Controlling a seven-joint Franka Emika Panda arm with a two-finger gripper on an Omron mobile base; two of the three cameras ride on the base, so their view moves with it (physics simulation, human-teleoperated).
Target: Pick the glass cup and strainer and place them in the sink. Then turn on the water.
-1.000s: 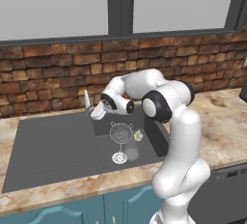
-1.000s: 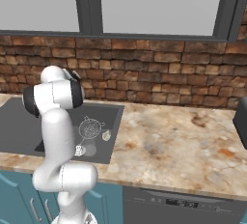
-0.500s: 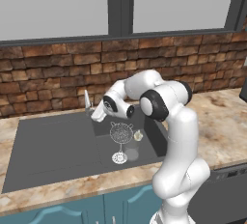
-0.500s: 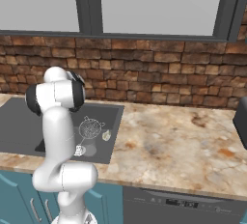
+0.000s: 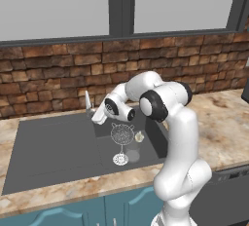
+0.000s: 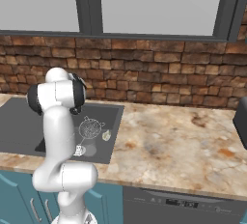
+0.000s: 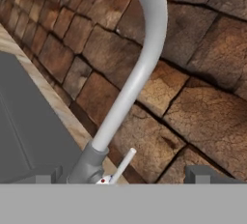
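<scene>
Strainer (image 5: 122,134) upright in sink (image 5: 53,147), handle frontward

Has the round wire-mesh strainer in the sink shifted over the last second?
No. The round silvery wire-mesh strainer lies in the same spot in the dark grey sink, just above the round silver drain.

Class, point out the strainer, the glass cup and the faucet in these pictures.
strainer (image 5: 122,134): left base view, on its mesh bowl.
glass cup (image 5: 139,137): left base view, on its clear side wall.
faucet (image 7: 140,68): hand view, on its curved grey spout.
</scene>
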